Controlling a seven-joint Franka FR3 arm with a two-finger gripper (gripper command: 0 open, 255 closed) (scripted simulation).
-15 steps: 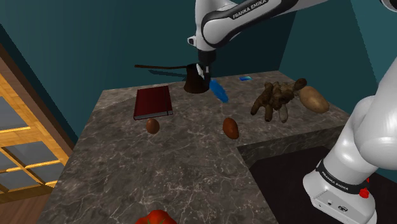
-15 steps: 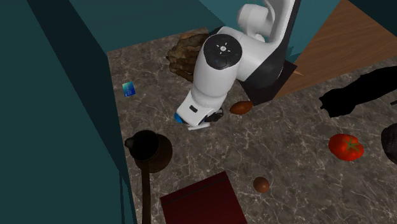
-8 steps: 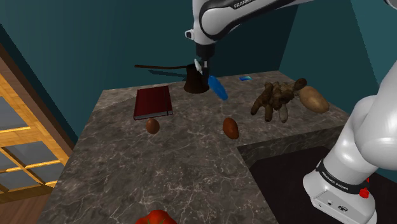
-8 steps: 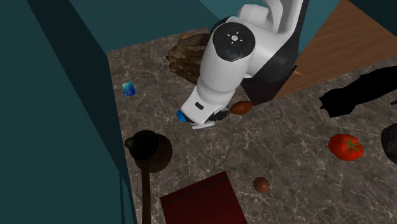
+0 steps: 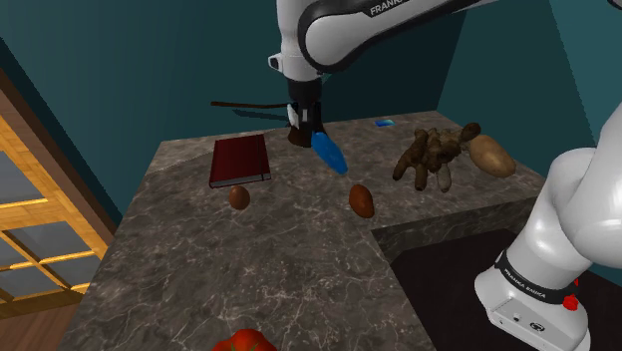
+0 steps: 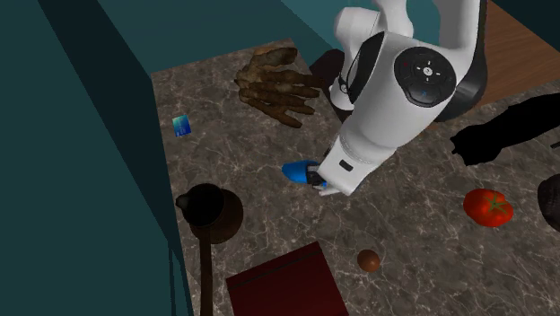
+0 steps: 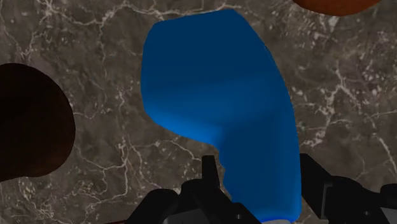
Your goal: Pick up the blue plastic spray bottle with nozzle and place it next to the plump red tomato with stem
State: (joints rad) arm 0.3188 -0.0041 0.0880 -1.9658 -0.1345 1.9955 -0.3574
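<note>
- Blue spray bottle (image 5: 329,154): is being pinched at its narrow end between the two black fingers (image 7: 208,170) of the gripper (image 5: 303,122), and is being held tilted over the dark marble counter (image 5: 299,259).
- Red tomato (image 6: 488,207): is being shown well apart from the bottle, toward 3 o'clock in the second exterior view and 7 o'clock in the shoulder view.
- Dark long-handled pot (image 6: 208,207): is being shown near the bottle, toward 8 o'clock in the second exterior view.
- Dark red book (image 5: 240,161): is being shown toward 9 o'clock of the bottle in the shoulder view.
</note>
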